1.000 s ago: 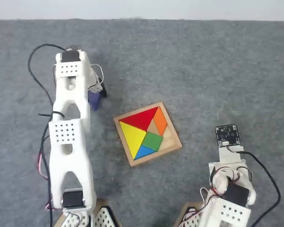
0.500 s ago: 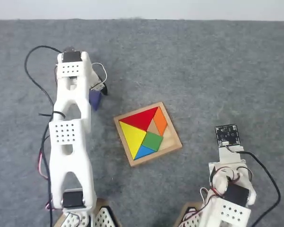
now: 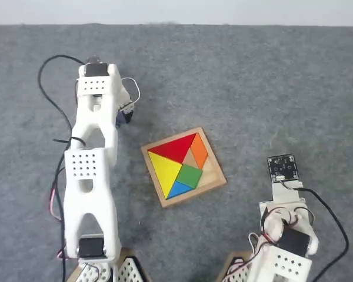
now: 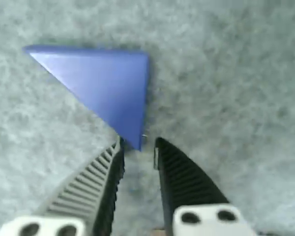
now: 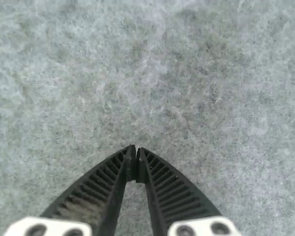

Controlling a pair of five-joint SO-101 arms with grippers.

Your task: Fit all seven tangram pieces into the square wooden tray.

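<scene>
The square wooden tray (image 3: 212,174) lies tilted at mid-table with red (image 3: 176,147), yellow (image 3: 163,167), orange (image 3: 199,150), green (image 3: 190,175) and light blue (image 3: 179,188) pieces in it; bare wood shows in the centre and at its right corner. A dark blue triangle (image 4: 105,83) lies against the grey carpet to the tray's upper left, its edge peeking out beside the left arm (image 3: 122,118). My left gripper (image 4: 137,143) is closing on one corner of that triangle. My right gripper (image 5: 136,149) is shut on nothing above bare carpet, at the lower right.
Grey carpet covers the whole table. The left arm (image 3: 88,170) stretches up the left side with black cables looping beside it. The right arm (image 3: 282,232) stays folded to the lower right of the tray.
The left arm has shifted slightly right, towards the tray, and the dark blue triangle has moved with it, now more hidden under the arm. The right arm and the tray have not moved.
</scene>
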